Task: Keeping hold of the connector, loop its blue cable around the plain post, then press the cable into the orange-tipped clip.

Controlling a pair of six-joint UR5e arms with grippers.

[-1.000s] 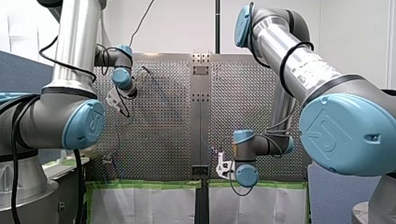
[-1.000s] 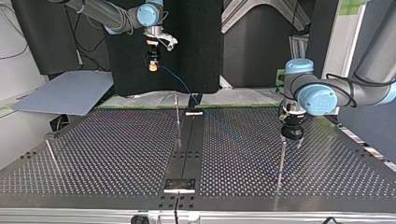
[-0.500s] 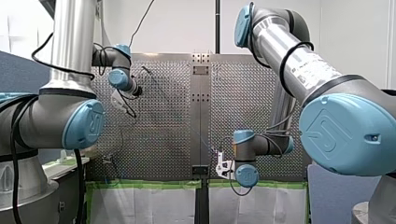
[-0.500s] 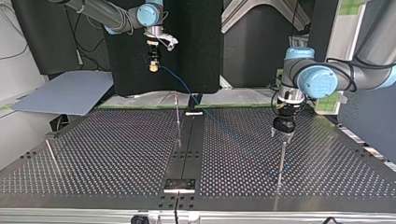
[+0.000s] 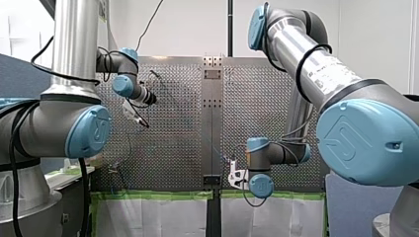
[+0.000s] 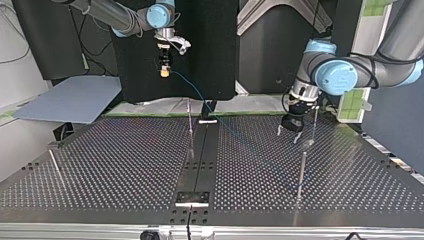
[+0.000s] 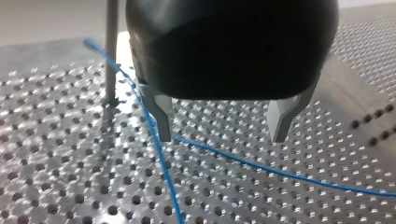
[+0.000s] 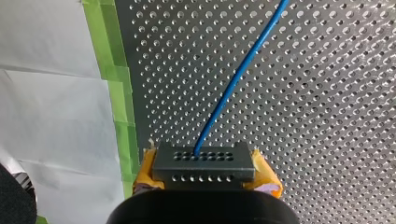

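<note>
Perforated metal table (image 5: 168,143) fills the front view, edged along its lower side with green tape (image 5: 158,195) over white paper (image 5: 158,217). My left gripper (image 5: 141,118) hangs before the table's upper left part. My right gripper (image 5: 232,170) sits low beside the middle seam, near the tape.

Across the table, in the top view, my right gripper (image 6: 163,71) is held well above the surface at the view's left of centre, its yellow pads at the tip. The blue cable (image 6: 192,90) leaves it and slopes down toward the view's right until it meets the table. My left gripper (image 6: 287,134) hovers just over the holes at the view's right, its fingers spread. A slim post (image 6: 301,172) stands near it, closer to the camera; it may be the plain post, though its tip is too small to judge.

From the left wrist, the two metal fingers (image 7: 163,116) stand apart with nothing between them. The cable (image 7: 159,154) lies on the table under them, one run passing just beside a finger and another crossing beneath the gap. A grey post (image 7: 111,51) rises upright ahead, off to one side.

From the right wrist, the gripper (image 8: 205,171) pinches the connector (image 8: 204,161), a dark block with rows of holes, between its pads (image 8: 144,170). The cable (image 8: 238,79) runs out of the block's middle, straight ahead over the table.
</note>
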